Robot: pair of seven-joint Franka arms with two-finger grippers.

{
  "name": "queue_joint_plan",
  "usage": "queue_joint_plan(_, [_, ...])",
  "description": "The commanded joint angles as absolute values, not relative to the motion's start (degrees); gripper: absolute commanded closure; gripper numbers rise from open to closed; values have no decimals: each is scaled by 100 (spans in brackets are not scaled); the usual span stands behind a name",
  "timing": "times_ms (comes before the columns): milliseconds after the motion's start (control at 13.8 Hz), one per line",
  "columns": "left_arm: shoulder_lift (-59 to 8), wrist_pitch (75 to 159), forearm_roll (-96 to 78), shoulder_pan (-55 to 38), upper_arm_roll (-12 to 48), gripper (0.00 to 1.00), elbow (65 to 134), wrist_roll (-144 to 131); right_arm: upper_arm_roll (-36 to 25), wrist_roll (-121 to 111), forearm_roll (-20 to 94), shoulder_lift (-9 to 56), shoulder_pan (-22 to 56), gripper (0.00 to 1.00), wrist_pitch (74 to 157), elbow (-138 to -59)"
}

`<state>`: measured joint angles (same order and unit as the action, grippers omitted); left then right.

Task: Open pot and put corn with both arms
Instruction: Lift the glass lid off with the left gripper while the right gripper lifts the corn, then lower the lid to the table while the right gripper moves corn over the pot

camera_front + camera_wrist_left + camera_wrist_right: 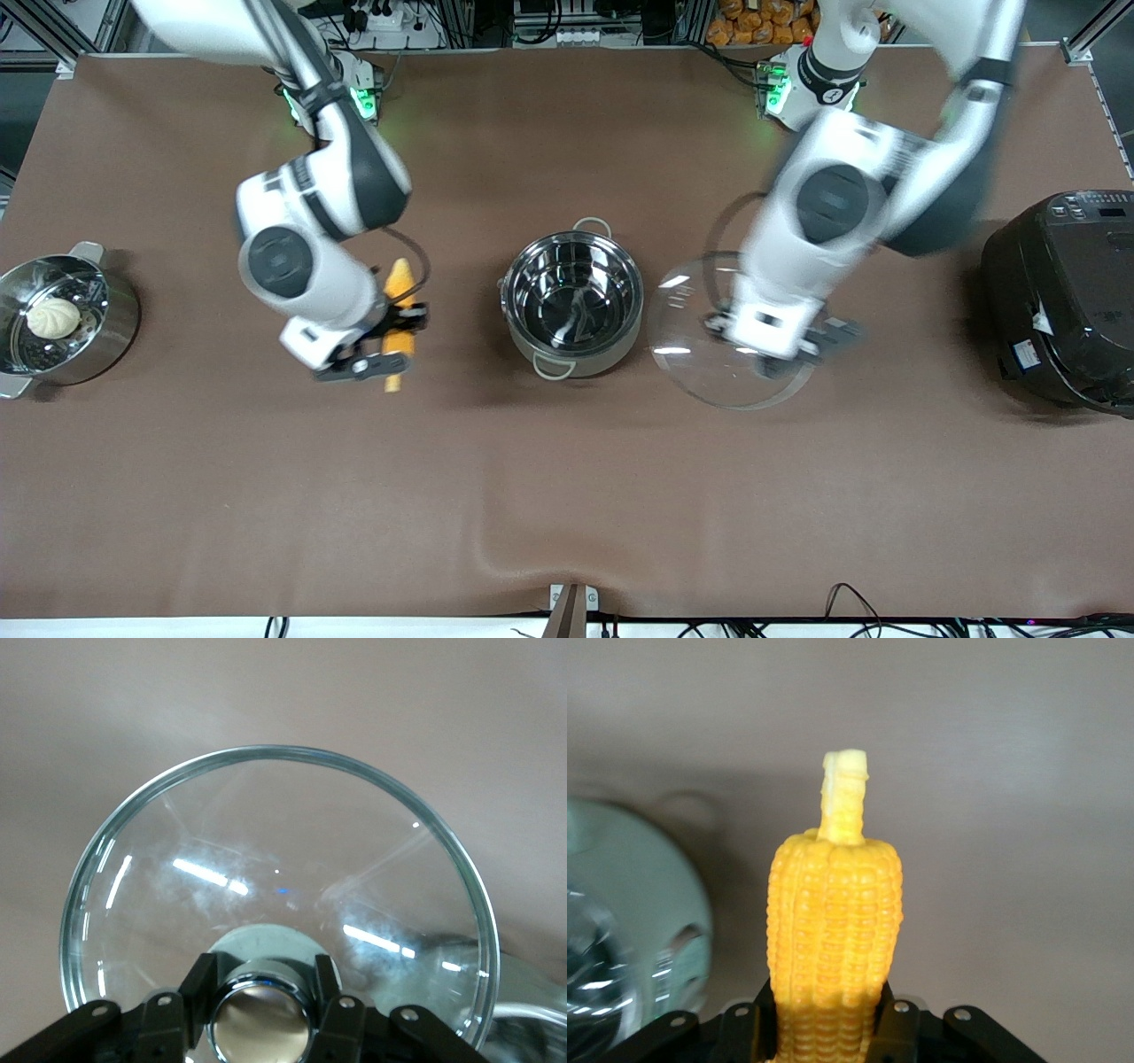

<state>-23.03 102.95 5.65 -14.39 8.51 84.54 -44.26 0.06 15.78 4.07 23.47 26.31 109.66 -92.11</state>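
Observation:
The steel pot stands open and empty at mid-table; its rim also shows in the right wrist view. My left gripper is shut on the metal knob of the clear glass lid. It holds the lid beside the pot, toward the left arm's end of the table. The lid fills the left wrist view. My right gripper is shut on the yellow corn over the table beside the pot, toward the right arm's end. In the right wrist view the corn points its pale stub away from the jaws.
A steel steamer pot with a white bun stands at the right arm's end of the table. A large black rice cooker stands at the left arm's end. Brown cloth covers the table.

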Motion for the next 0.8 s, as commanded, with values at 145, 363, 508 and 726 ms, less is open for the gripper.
queue_joint_plan(145, [-2267, 11291, 589, -380, 958, 100, 9454, -2973, -79, 1757, 448, 3117, 3296, 100, 11109, -8406])
queue_joint_plan(363, [-2338, 12529, 668, -97, 932, 100, 10455, -2742, -88, 1977, 396, 3410, 3541, 100, 11083, -8025])
queue_joint_plan(508, [-2460, 13172, 939, -18, 923, 100, 10879, -2725, -88, 2082, 396, 3410, 3690, 100, 11083, -8016])
queue_joint_plan(726, [-2689, 13298, 1186, 158, 923, 100, 10933, -2725, -97, 2618, 396, 3524, 3998, 100, 11074, -7805])
